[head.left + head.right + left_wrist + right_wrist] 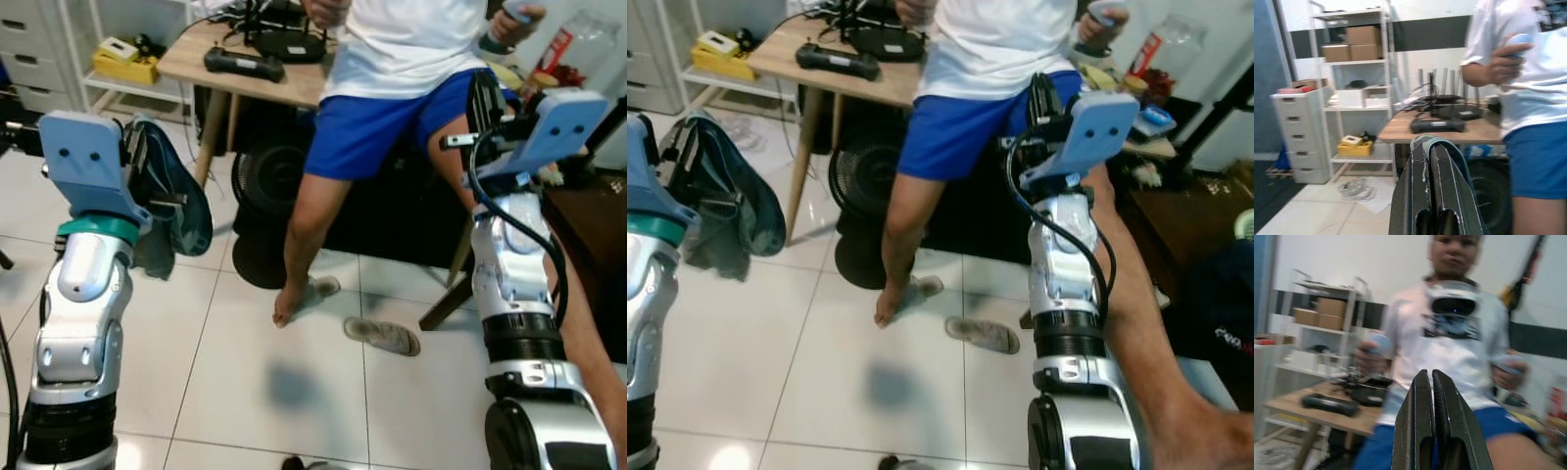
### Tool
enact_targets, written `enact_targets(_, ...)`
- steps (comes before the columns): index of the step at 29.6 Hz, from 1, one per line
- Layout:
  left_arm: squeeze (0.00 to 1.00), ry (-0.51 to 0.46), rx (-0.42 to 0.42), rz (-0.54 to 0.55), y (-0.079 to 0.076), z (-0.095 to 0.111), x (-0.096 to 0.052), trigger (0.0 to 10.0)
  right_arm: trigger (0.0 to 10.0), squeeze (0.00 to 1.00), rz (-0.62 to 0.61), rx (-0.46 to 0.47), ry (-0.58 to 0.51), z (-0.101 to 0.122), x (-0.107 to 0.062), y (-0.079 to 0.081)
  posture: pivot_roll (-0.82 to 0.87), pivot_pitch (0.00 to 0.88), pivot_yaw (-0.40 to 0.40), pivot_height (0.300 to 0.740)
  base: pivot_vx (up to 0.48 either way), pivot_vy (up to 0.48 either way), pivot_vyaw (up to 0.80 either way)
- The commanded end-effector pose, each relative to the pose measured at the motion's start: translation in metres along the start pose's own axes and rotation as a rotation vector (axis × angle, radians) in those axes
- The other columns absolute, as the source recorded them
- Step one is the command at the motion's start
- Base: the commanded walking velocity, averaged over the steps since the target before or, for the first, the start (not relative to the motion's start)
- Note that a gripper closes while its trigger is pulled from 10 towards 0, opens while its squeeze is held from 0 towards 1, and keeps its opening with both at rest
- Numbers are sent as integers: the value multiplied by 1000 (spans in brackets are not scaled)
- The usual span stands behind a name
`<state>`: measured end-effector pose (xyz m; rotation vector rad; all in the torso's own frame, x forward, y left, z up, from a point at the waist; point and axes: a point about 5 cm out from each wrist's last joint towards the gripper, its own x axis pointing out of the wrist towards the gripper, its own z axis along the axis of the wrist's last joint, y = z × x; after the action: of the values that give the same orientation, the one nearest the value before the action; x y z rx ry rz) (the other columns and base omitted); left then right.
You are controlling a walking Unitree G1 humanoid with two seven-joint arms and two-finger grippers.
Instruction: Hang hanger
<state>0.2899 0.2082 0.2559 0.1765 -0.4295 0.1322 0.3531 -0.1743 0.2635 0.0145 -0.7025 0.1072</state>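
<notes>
Left gripper (1436, 147) is raised, fingers clenched on a teal garment (174, 201) draped over them. The hanger itself cannot be made out; it is presumably inside the cloth. Judgement: the load is light, soft and prone to slide, so any hold is best taken at a stiff hook or neck. Centre: a person (392, 59) sits against a table (196, 59), a controller in each hand. Right gripper (1432, 382) is raised, fingers pressed together on nothing. No rail or rod to hang on can be identified.

Glossy tiled floor (255, 382), matt wooden table (294, 83)
</notes>
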Motion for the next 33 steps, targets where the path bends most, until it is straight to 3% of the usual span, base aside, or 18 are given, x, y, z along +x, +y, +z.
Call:
enact_targets(1,0,1,-8,-23,-6,0,0,10000,10000,0,-24,-5,8,0,-2,-6,176,0,-69,740,0,0,-775)
enact_targets(33,0,-17,14,-3,3,7,4,10000,10000,0,-22,16,-8,5,4,-2,192,0,-70,740,0,0,-775)
